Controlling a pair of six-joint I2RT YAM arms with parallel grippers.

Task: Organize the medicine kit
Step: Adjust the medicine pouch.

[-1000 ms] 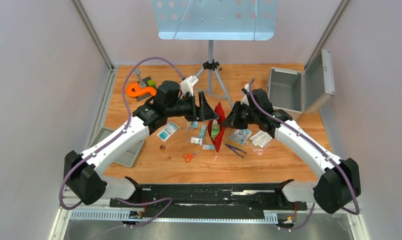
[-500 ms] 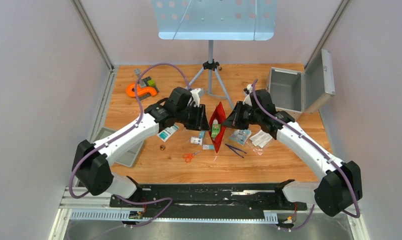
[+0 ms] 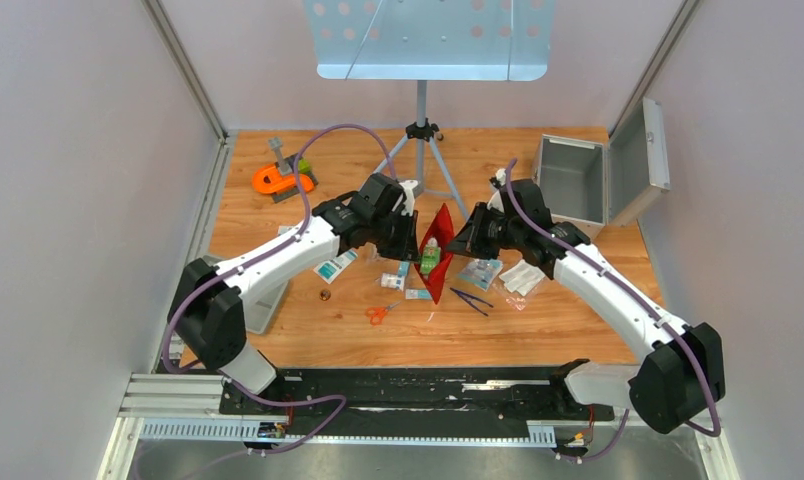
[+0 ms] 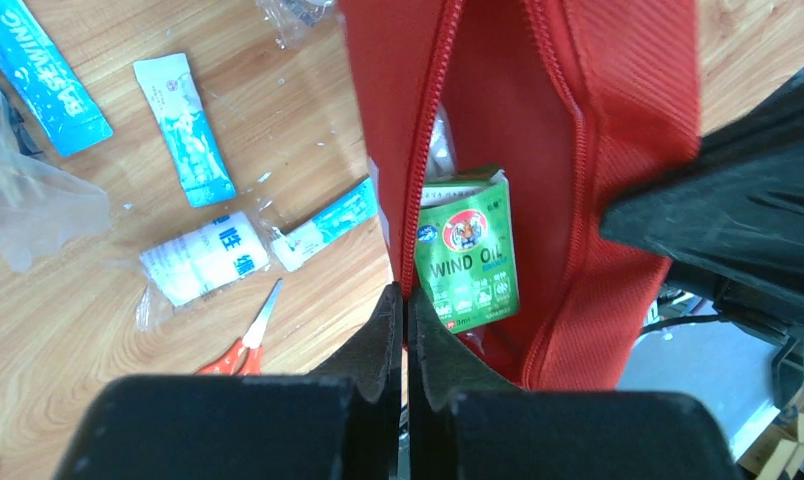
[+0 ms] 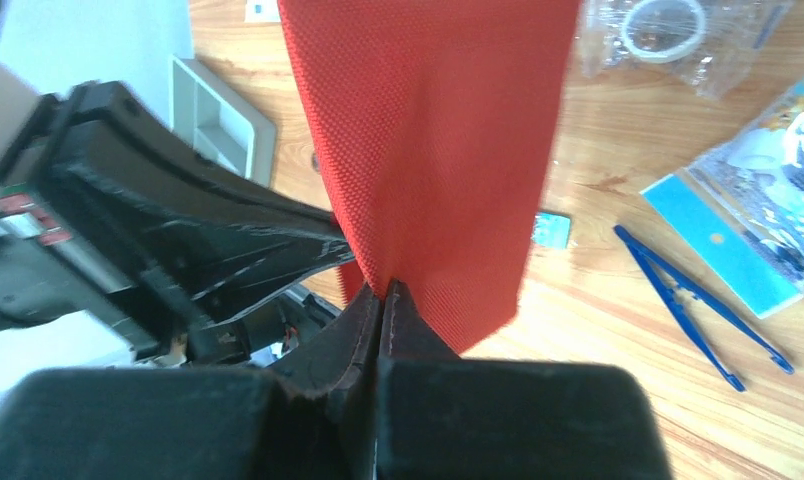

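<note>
- Nearest, scissors (image 3: 378, 314) and blue tweezers (image 5: 698, 305) lie loose on the bench (image 3: 498, 340), with bare wood in front of them.
- Mid-bench, the left claw (image 4: 406, 300) is pinched tight on the zip edge of the red pouch (image 4: 618, 120). The right claw (image 5: 381, 300) is clamped on its opposite side.
- The step looks like spreading the pouch's mouth, with a green box (image 4: 466, 255) inside. Next, one claw must probably let go to load packets without the pouch collapsing.
- Far right, the medicine kit (image 3: 570, 180) stands lid open, well apart. A tripod (image 3: 421, 130) crowds the far middle.
</note>
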